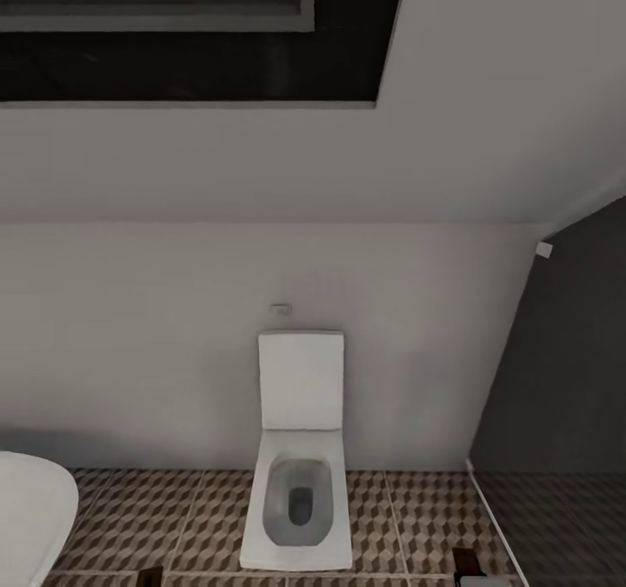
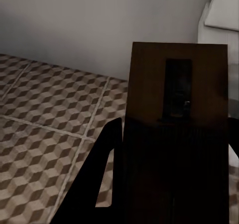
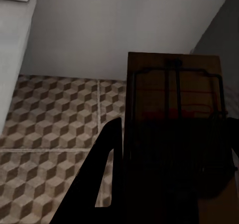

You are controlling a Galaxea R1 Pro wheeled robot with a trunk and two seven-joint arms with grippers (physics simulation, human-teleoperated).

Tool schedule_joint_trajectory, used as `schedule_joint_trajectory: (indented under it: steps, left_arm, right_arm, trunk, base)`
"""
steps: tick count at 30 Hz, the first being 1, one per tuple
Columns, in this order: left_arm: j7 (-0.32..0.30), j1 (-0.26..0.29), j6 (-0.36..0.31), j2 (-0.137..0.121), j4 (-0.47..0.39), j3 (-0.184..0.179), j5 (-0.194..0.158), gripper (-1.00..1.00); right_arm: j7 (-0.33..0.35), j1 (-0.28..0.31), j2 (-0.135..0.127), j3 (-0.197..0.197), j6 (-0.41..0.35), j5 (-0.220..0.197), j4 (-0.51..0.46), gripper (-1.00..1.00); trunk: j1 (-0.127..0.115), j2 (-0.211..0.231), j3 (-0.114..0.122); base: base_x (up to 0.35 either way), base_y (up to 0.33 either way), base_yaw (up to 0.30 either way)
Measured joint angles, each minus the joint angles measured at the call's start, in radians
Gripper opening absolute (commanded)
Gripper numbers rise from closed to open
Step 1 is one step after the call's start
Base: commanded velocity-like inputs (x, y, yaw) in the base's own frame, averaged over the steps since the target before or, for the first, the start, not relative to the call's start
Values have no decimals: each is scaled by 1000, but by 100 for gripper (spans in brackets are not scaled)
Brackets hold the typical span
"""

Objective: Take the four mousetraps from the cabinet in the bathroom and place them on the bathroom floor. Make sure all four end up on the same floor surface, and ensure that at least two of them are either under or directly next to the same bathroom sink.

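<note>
Holding 2 mousetraps: you are clamping 1 board in the left gripper [image 2: 174, 149], 1 in the right gripper [image 3: 174, 149], long axes projecting beyond the fingers, bathroom floor [image 1: 156, 517] lying below both.

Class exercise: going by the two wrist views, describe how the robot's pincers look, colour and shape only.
Both the left pincer and the right pincer look plain black and matte. Each visible finger is a flat, angular bar with a slanted triangular cut-out. No cables or markings can be made out.
</note>
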State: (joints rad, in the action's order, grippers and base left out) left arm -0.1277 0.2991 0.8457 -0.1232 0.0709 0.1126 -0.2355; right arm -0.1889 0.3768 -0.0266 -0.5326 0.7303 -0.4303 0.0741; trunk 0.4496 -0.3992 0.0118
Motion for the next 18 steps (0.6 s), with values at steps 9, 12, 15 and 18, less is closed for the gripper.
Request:
schedule_joint_trajectory:
  steps: [9, 12, 15, 18]
  left_arm:
    - [0, 0, 0, 2, 0, 0, -1, -100]
    - [0, 0, 0, 2, 0, 0, -1, -100]
    - [0, 0, 0, 2, 0, 0, -1, -100]
    - [0, 0, 0, 2, 0, 0, -1, -100]
  right_arm:
    - [0, 0, 0, 0, 1, 0, 0, -100]
    - [-1, 0, 0, 0, 1, 0, 0, -100]
    - [1, 0, 0, 0, 1, 0, 0, -100]
    - [1, 0, 0, 0, 1, 0, 0, -100]
  trunk:
    - [0, 0, 0]
    - [0, 0, 0]
    - [0, 0, 0]
    - [0, 0, 0]
  base:
    - [0, 0, 28]
    - [0, 0, 0]
    - [0, 0, -142]
    - [0, 0, -76]
